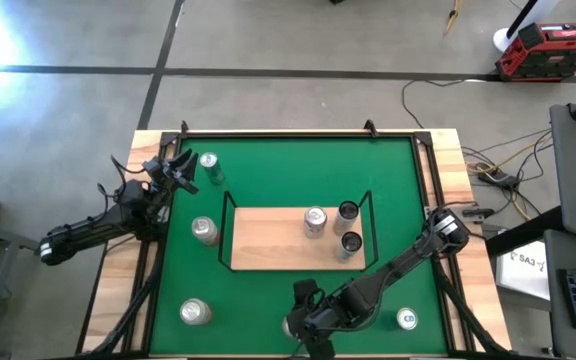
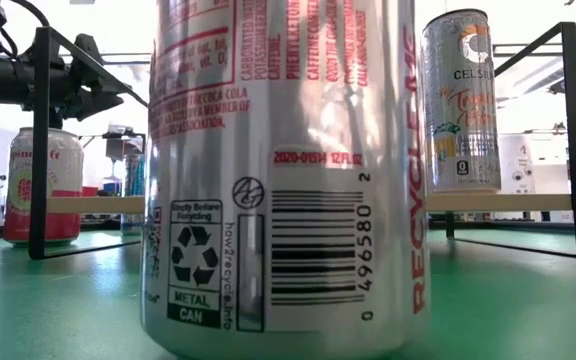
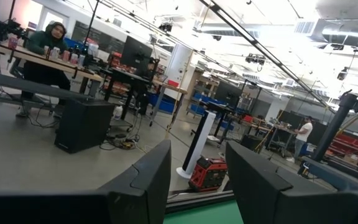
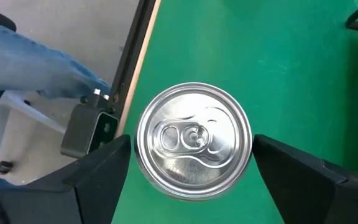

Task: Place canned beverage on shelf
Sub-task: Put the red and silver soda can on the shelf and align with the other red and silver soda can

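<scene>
I'm seeing my right claw [image 4: 191, 155] slanting down over an upright silver can [image 4: 193, 141] at the near edge of the worktop [image 1: 288, 170], a finger standing on either side of the can's rim. I cannot tell whether the pads are touching the can wall or standing just clear of it. The right arm is reaching in from the right side, stretched low and slanting toward the near middle.

The can is filling the low view, and its label is reading "METAL CAN", "Empty Before Recycling", a recycling mark, a barcode and "12 FL OZ" in red.

The shelf [image 1: 268, 245] is lying in the middle of the worktop, far of this can, and three cans [image 1: 333, 228] are standing on its right part. One of them is showing "CELSIUS" in the low view.

Open green is lying between the can and the shelf's near rail. Four more cans [image 1: 204, 230] are standing on the green: three at the left, one at the near right corner.

My left claw [image 1: 184, 172] is waiting at the far left, partly open, raised and pointing out into the room.
</scene>
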